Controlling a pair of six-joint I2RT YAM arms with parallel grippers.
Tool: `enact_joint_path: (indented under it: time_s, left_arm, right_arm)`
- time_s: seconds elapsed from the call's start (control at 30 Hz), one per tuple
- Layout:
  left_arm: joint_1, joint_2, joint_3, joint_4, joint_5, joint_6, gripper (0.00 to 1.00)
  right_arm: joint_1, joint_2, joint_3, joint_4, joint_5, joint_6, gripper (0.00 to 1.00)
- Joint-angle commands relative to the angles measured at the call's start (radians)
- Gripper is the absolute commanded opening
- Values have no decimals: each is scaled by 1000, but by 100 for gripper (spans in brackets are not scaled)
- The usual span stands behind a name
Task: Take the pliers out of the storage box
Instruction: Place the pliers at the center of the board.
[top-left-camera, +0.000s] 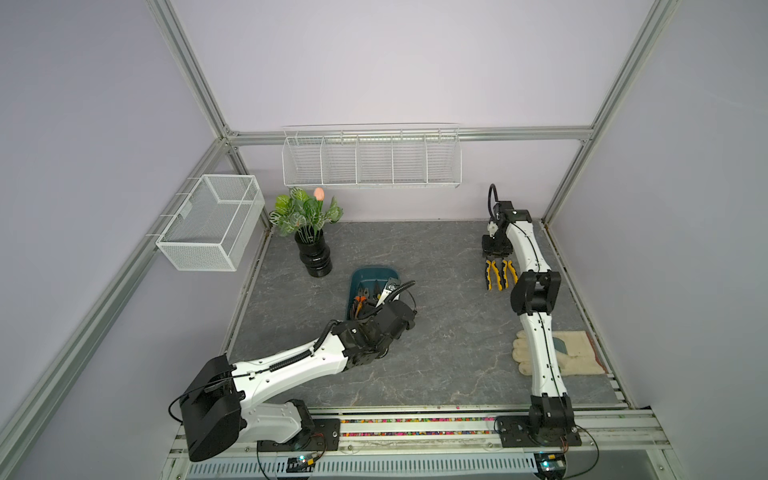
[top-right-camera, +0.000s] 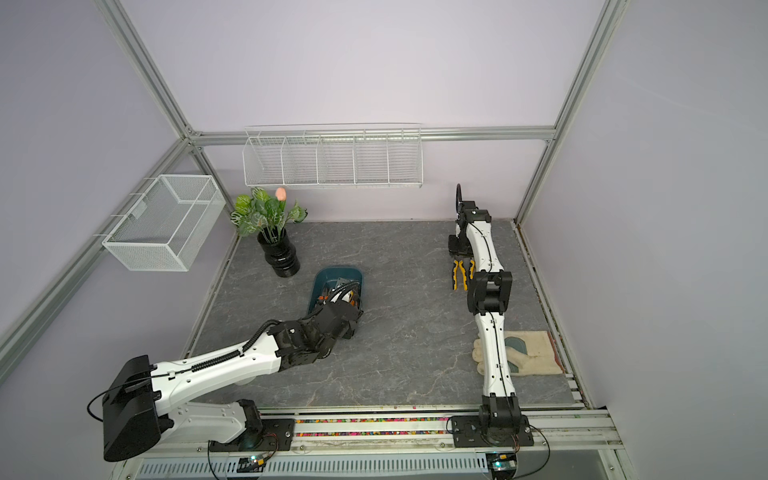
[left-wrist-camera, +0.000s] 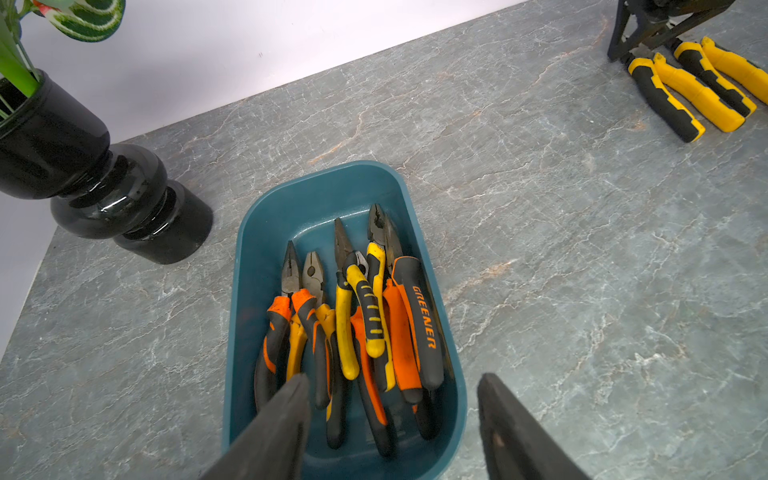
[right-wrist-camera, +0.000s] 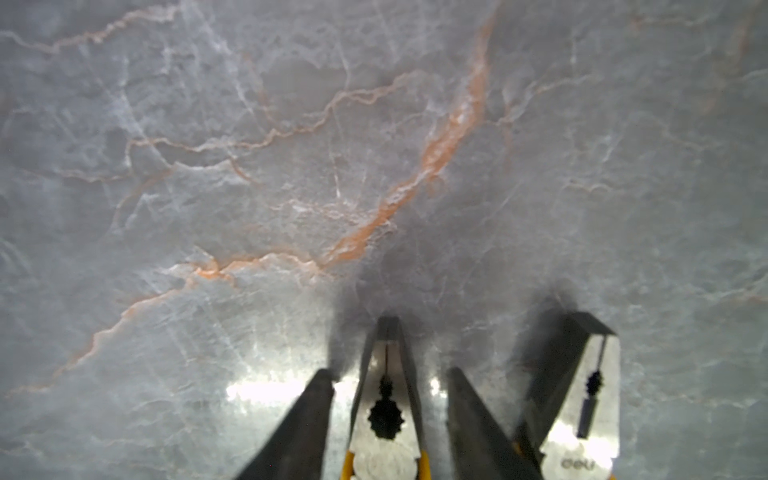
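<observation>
Teal plastic, the box (left-wrist-camera: 266, 232) sits near the table's (top-left-camera: 415, 374) centre. It holds about six pliers (left-wrist-camera: 365, 316), orange and yellow handles crossed and stacked, noses toward 12 o'clock. The left gripper (left-wrist-camera: 394, 376) hangs over the box's 6 o'clock end, jaws spread and empty. Two loose pliers (top-left-camera: 496, 274) lie side by side on the table at 2 o'clock from the box. The right gripper (right-wrist-camera: 390, 371) straddles the head of one, jaws released, a gap on each side.

The handles look interlocked, so lifting one could drag a neighbour out or tip the box. A pinch on a rounded handle could slip. The right fingers, if they rise askew, could knock the loose pliers.

At 10 o'clock the vase (top-left-camera: 313, 257) holds a plant (top-left-camera: 305, 212). The basket (top-left-camera: 199, 249) and rack (top-left-camera: 370, 166) on the walls hold nothing. A glove (top-left-camera: 577, 353) lies at 4 o'clock.
</observation>
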Motion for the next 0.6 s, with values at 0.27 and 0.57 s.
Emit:
enact_joint_path:
  time_s: [0.27, 0.57]
  left_arm:
    - [42, -26, 25, -105, -12, -29, 71]
    - [227, 126, 123, -271, 147, -59, 69]
  right_arm:
    - [27, -114, 6, 72, -59, 17, 57]
    - [175, -454, -193, 9, 134, 49, 59]
